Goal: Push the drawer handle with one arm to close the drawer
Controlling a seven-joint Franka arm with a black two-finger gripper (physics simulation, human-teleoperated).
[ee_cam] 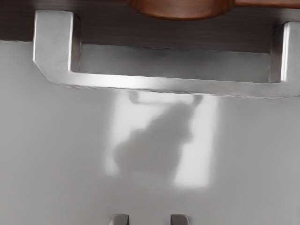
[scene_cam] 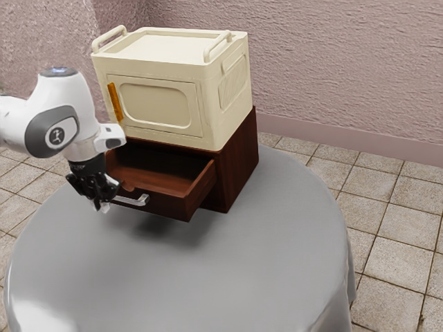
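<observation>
Grey table: drawer open toward the exterior view's seven o'clock, closing left to do; gripper at ten, fingertips apart.

exterior: high, angled down | wrist: close, facing down | shared: handle

I see the tbl. on the floor, w/ the wall behind. The cab. sits at the back part of the tbl., & the big box is right on top of it. Two bars go on the box's top, 1 at each end. The drawer sticks out of the cab.'s front, over the tbl., & its handle is on the drawer's front, toward the exterior view's left.
</observation>
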